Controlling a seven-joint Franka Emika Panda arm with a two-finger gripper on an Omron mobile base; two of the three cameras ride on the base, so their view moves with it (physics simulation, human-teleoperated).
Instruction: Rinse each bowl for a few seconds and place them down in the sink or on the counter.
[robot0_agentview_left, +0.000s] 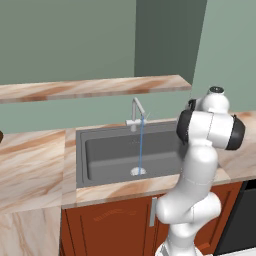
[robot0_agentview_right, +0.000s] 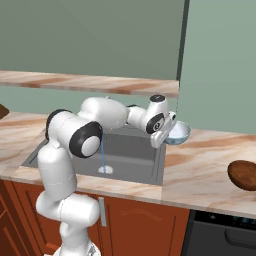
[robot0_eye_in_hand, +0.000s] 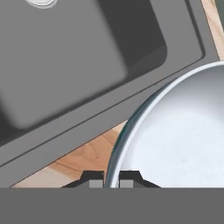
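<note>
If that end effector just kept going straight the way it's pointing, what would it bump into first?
The end effector is already shut on the rim of the pale bowl. Straight ahead, past the bowl, the first thing looks like the sink rim or the strip of counter beside it, though depth is unclear.

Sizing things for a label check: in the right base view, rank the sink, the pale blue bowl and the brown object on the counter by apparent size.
1. Sink, clearly largest.
2. Brown object, cut off by the frame edge and nearer the camera, so unsure.
3. Bowl, partly hidden by the gripper.
</note>
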